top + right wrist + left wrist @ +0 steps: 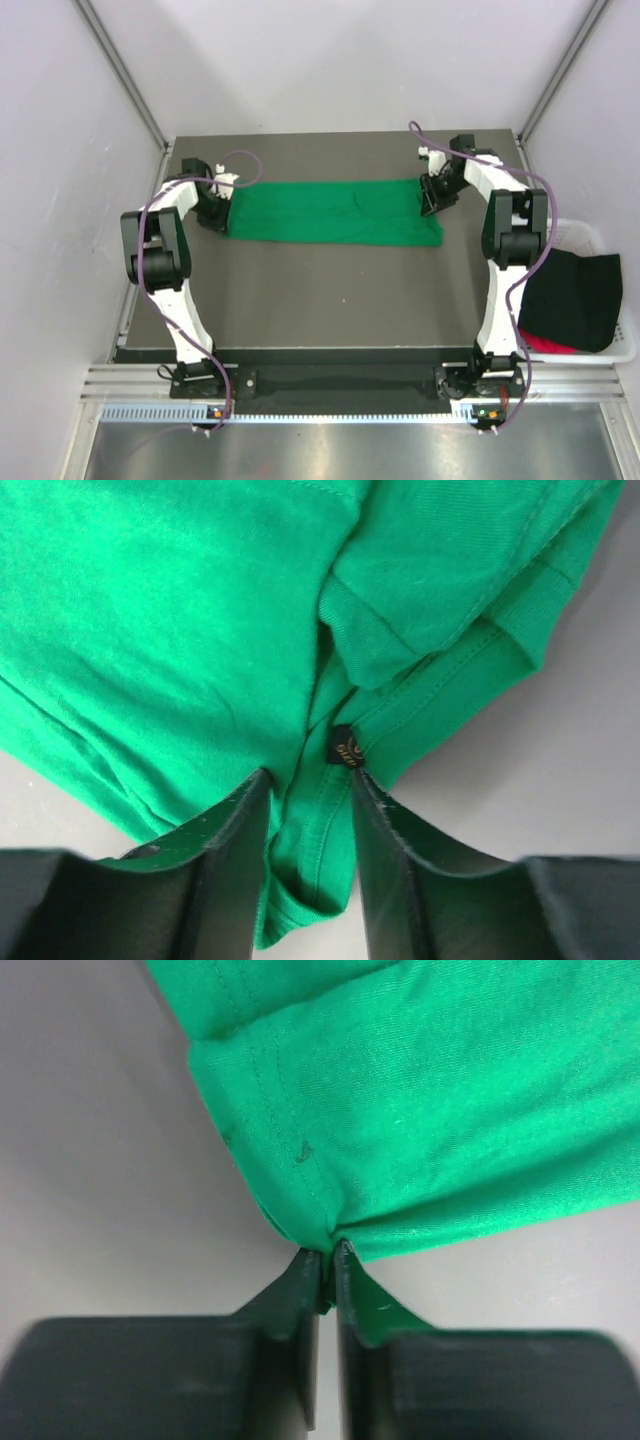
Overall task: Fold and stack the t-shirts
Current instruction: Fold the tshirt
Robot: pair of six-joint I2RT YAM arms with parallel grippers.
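A bright green t-shirt (330, 212) lies folded into a long band across the far part of the dark table (320, 300). At the band's left end my left gripper (222, 212) is shut on a hemmed corner of the green t-shirt (420, 1090), and its gripper (328, 1252) pinches the cloth at the fingertips. My right gripper (432, 205) is at the right end. There the gripper (310, 773) stands open astride the neckband of the green t-shirt (150, 630), just below a small black label (343, 745). A black t-shirt (575, 295) and a red t-shirt (545, 345) lie bunched in a basket at the right.
A white basket (585, 232) stands off the table's right edge beside the right arm. Grey walls with metal posts close in the back and sides. A metal rail runs along the near edge by the arm bases.
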